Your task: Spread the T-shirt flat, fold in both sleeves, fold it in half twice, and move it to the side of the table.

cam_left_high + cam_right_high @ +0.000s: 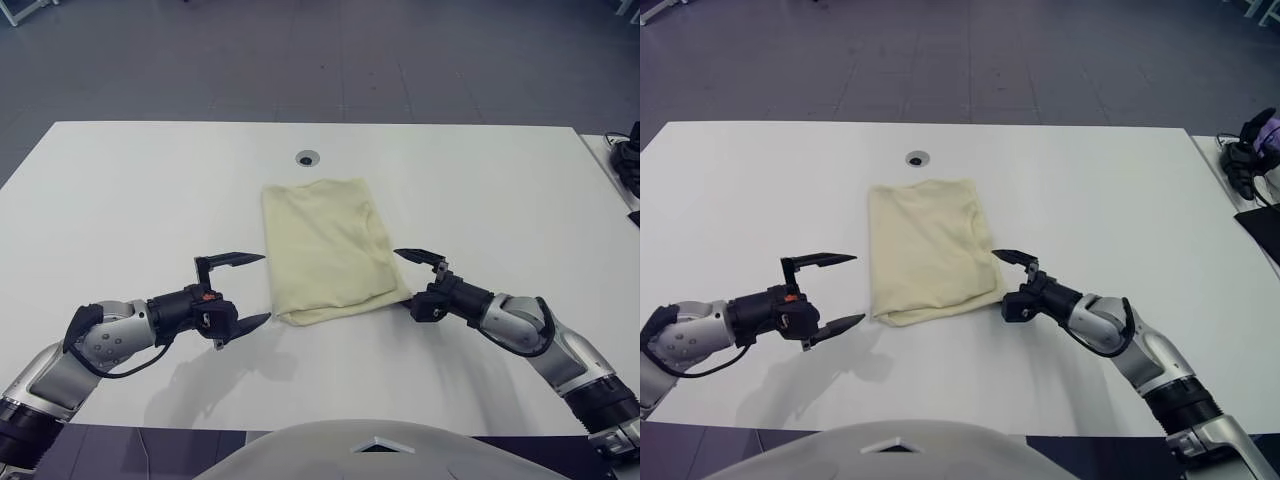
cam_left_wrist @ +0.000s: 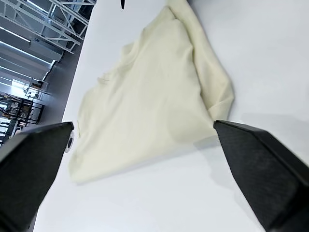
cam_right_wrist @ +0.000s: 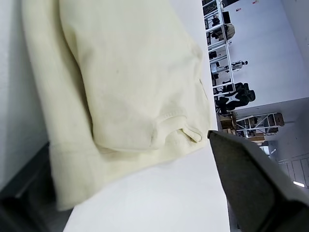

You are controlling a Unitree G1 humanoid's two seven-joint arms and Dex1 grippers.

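Note:
A pale yellow T-shirt (image 1: 327, 248) lies folded into a narrow rectangle on the middle of the white table (image 1: 140, 190). My left gripper (image 1: 265, 287) stands open just left of the shirt's near left corner, with nothing between its fingers. In the left wrist view the shirt (image 2: 145, 96) lies a short way beyond the fingertips (image 2: 251, 145). My right gripper (image 1: 402, 277) is open at the shirt's near right corner, one finger above it and the other low against the table at the cloth's edge. The right wrist view has the folded edge (image 3: 120, 72) close in front of the fingers.
A round cable hole (image 1: 307, 158) sits in the table just beyond the shirt. At the far right a second surface carries a black object (image 1: 628, 150). Bare tabletop stretches to the left, the right and the front of the shirt.

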